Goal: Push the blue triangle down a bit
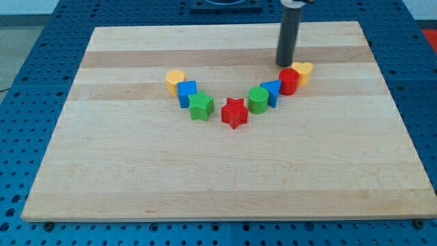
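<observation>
Eight blocks form a V on the wooden board (225, 164). The blue triangle (272, 91) sits on the right arm, between the green cylinder (258, 100) and red cylinder (289, 80). My tip (285, 65) (a bare rod, holding nothing) stands just behind the red cylinder.

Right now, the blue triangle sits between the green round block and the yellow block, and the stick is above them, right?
Almost. In the camera view the blue triangle sits between the green round block and the red round block; the yellow block comes after that. My tip is not above them but low, just behind the red round block.
</observation>
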`<state>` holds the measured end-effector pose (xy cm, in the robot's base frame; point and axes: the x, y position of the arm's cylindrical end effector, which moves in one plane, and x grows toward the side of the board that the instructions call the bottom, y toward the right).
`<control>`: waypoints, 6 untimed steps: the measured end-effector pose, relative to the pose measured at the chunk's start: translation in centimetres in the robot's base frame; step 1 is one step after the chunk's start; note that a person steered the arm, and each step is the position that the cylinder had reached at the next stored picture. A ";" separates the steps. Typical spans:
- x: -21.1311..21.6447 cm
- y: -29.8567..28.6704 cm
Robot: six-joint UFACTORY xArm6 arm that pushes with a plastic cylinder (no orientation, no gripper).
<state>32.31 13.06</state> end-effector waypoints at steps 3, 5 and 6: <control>-0.6 1.6; 2.3 -5.7; 5.0 -5.6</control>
